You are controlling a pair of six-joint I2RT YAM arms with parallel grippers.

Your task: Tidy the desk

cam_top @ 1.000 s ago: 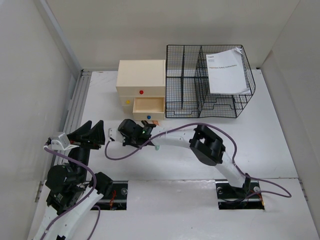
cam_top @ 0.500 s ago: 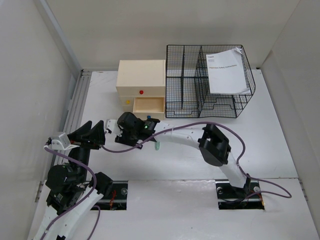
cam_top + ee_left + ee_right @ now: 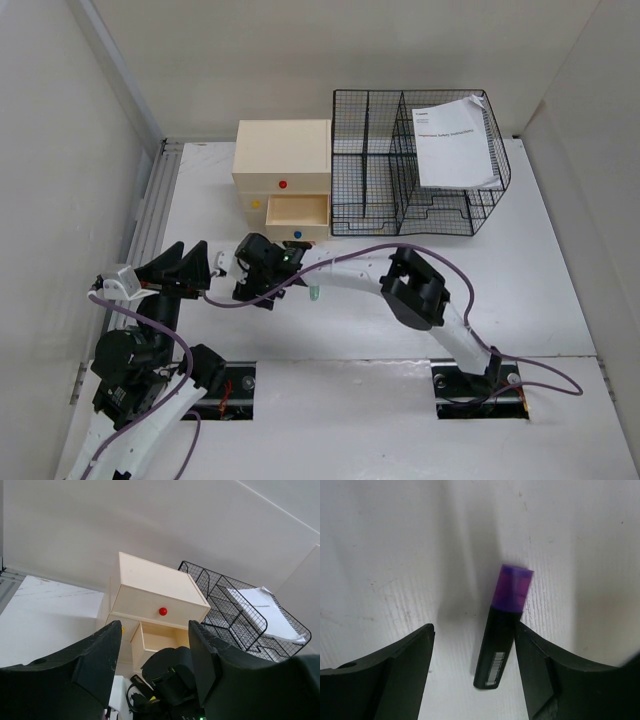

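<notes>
The white desk point(image 3: 520, 270) fills the top view. In the right wrist view a black marker with a purple cap point(image 3: 502, 630) lies flat on it. My right gripper point(image 3: 474, 628) is open and points down over the marker, which lies between the fingers, close to the right-hand one point(image 3: 540, 670). From above, that gripper point(image 3: 250, 288) sits left of centre and hides the marker. My left gripper point(image 3: 200, 270) hovers at the near left, open and empty, and faces the right wrist and the drawer box point(image 3: 160, 592).
A cream drawer box point(image 3: 283, 170) stands at the back, its lower drawer point(image 3: 297, 212) pulled open. Beside it is a black wire rack point(image 3: 400, 190) holding a paper sheet point(image 3: 455, 140). A small green item point(image 3: 313, 293) lies by the right forearm. A ribbed rail point(image 3: 150, 215) runs along the left edge.
My right gripper has gone from shut to open, and the marker now lies loose on the desk between its fingers. The left arm has not moved.
</notes>
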